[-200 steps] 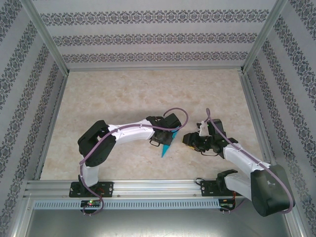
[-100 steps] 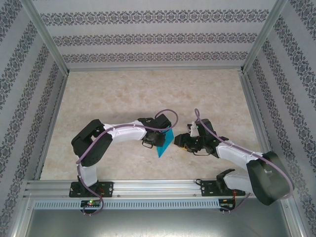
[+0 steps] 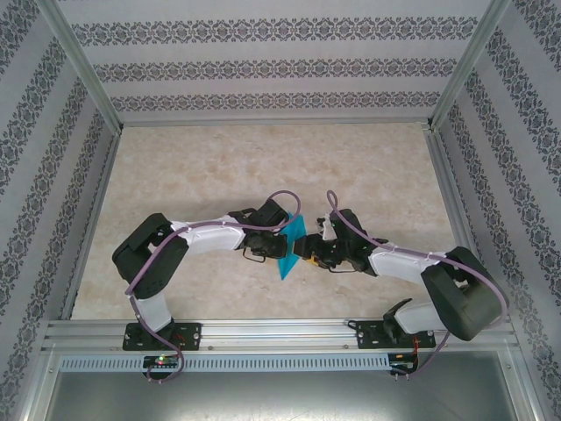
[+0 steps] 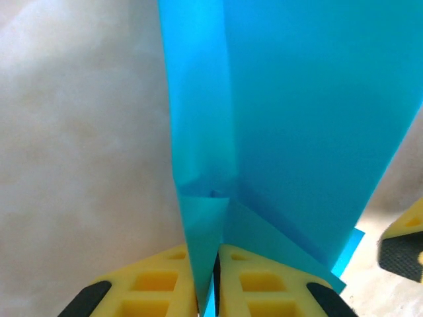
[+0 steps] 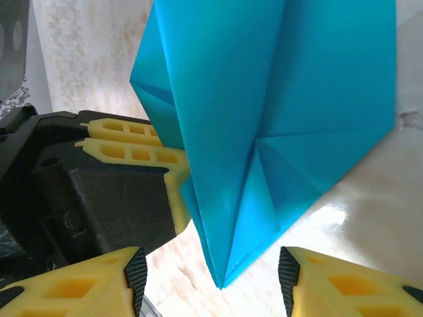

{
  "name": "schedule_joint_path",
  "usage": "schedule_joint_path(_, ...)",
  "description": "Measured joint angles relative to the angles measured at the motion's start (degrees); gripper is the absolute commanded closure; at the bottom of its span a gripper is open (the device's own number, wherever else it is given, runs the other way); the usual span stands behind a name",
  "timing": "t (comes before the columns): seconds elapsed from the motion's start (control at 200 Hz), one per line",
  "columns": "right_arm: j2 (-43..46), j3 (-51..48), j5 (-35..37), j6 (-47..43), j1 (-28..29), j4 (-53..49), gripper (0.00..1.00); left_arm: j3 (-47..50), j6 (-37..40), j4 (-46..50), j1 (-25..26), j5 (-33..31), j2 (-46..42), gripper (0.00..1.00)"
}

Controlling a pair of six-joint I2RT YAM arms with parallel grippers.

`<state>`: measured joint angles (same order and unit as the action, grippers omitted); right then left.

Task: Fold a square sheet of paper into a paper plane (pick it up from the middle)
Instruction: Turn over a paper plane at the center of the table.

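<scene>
The square sheet of paper [image 3: 290, 247] is teal-blue and folded into a pointed plane shape, held upright above the table's middle. My left gripper [image 3: 279, 242] is shut on it: in the left wrist view its yellow fingers [image 4: 165, 284] pinch the paper's folded edge [image 4: 297, 132]. My right gripper [image 3: 310, 252] faces it from the right, jaws open. In the right wrist view the paper's pointed end [image 5: 277, 119] reaches down between the right gripper [image 5: 213, 277] and its spread fingertips, touching neither. The left gripper's fingers [image 5: 132, 142] show behind the paper.
The beige marbled table [image 3: 263, 167] is fenced by aluminium rails [image 3: 263, 326] and patterned walls. Both arms meet near the middle front, their cables looping above the wrists. A tip of the right gripper's finger [image 4: 403, 244] shows beside the paper.
My right gripper has moved left, up to the paper, and its jaws have widened. The left gripper has carried the paper slightly left and turned it more upright.
</scene>
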<state>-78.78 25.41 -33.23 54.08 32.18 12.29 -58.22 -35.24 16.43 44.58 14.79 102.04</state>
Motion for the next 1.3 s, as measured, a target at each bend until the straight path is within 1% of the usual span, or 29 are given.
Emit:
schedule_joint_path(0.215, -3.37, 1.22, 1.05, 1.16, 1.64, 1.42, 0.43, 2.27, -0.87, -2.93, -0.79, 2.05, -1.18, 0.84)
schedule_joint_path(0.56, -6.19, 3.17, 1.97, 1.55, 3.63, 2.91, 0.46, 5.05, -2.56, -6.86, -2.12, 5.38, -1.29, 0.84)
schedule_joint_path(0.739, -7.5, 4.63, 2.43, 1.49, 4.57, 2.32, 0.52, 6.71, -3.21, -8.85, -3.13, 7.02, -1.64, 0.84)
schedule_joint_path(0.894, -7.76, 7.37, 3.96, 0.02, 5.68, -1.49, 0.59, 7.91, -4.17, -10.4, -3.98, 8.35, -2.03, 0.83)
schedule_joint_path(1.089, -8.11, 11.67, 7.15, -3.06, 7.1, -8.61, 0.63, 8.7, -5.01, -11.39, -4.96, 9.66, -2.27, 0.83)
schedule_joint_path(1.299, -9.14, 13.31, 7.98, -4.52, 7.48, -10.56, 0.66, 10.73, -6.32, -14.67, -6.12, 12.07, -2.54, 0.81)
